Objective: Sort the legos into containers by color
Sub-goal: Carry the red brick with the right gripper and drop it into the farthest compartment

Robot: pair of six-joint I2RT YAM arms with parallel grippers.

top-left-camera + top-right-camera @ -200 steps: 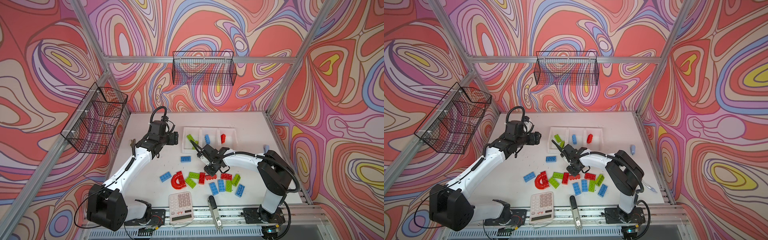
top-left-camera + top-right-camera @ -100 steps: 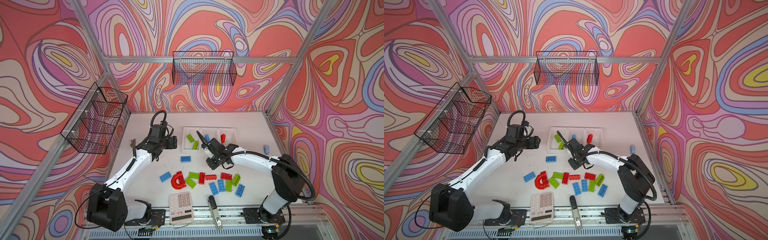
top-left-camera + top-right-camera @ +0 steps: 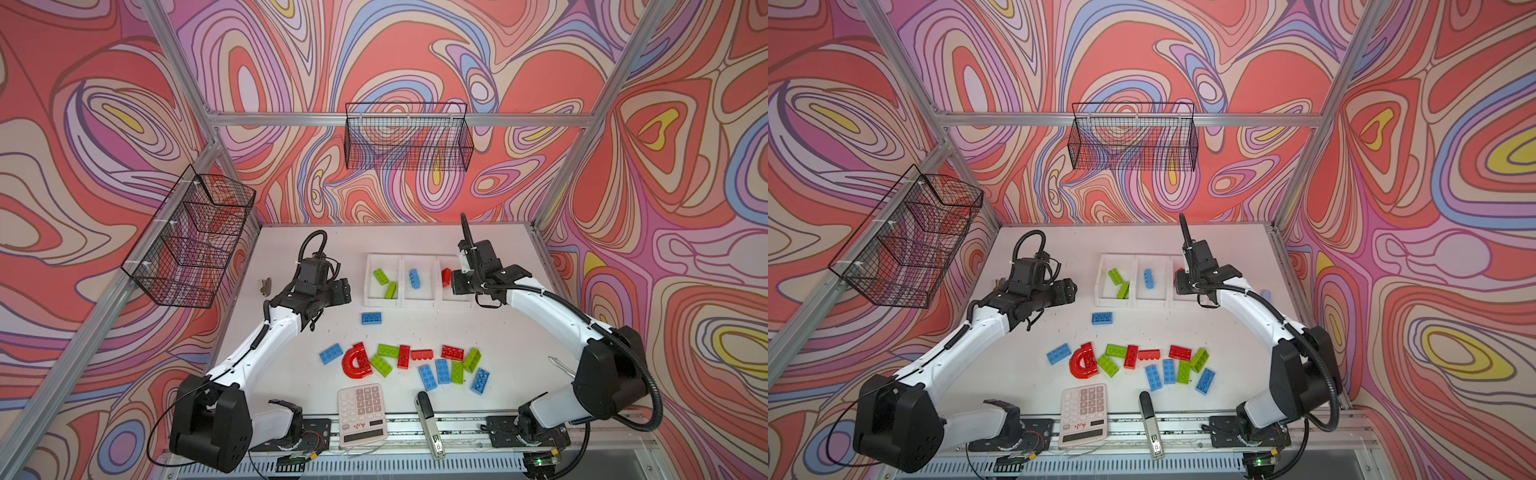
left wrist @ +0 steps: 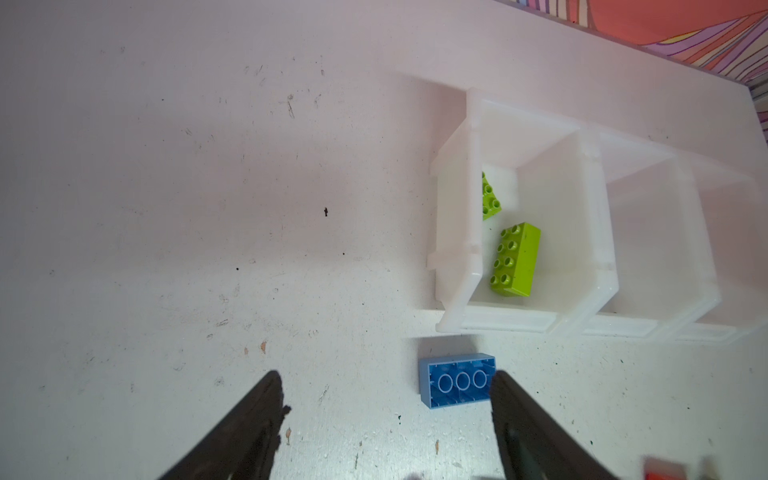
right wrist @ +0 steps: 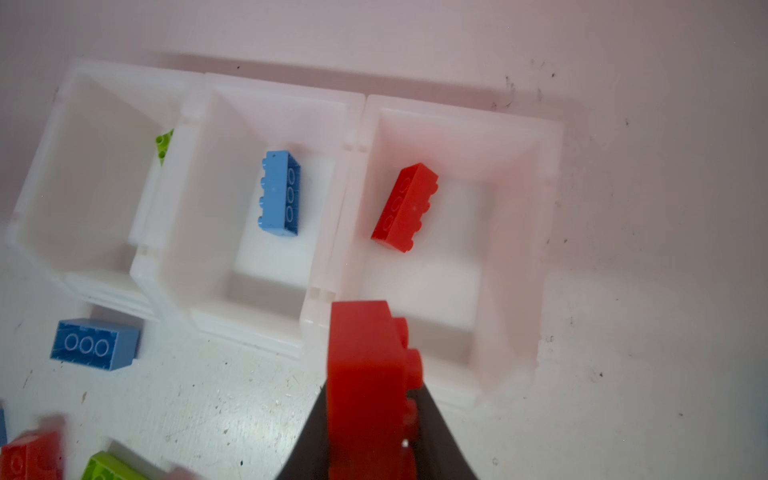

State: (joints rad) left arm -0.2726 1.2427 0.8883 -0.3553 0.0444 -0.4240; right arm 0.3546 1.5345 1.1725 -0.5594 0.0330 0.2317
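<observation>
Three joined white containers (image 3: pixel 419 302) stand mid-table in both top views. The left one holds two green legos (image 4: pixel 517 259), the middle one a blue lego (image 5: pixel 280 193), the right one a red lego (image 5: pixel 405 208). My right gripper (image 5: pixel 372 390) is shut on another red lego (image 5: pixel 368 357) and hangs over the right container's near rim (image 5: pixel 457 399); in a top view this gripper (image 3: pixel 451 283) is over that container. My left gripper (image 4: pixel 386 376) is open and empty left of the containers, above an upside-down blue lego (image 4: pixel 457 380). Several loose legos and a red arch (image 3: pixel 356 366) lie nearer the front.
A white calculator (image 3: pixel 363 409) and a stapler (image 3: pixel 428 424) lie at the front edge. Black wire baskets hang on the back wall (image 3: pixel 407 141) and the left wall (image 3: pixel 191 241). A small tan object (image 3: pixel 266 284) lies near the left edge.
My right gripper shut on a red lego in the front pile, lifted it and carried it back and right to the right container. The left gripper drew slightly nearer the front.
</observation>
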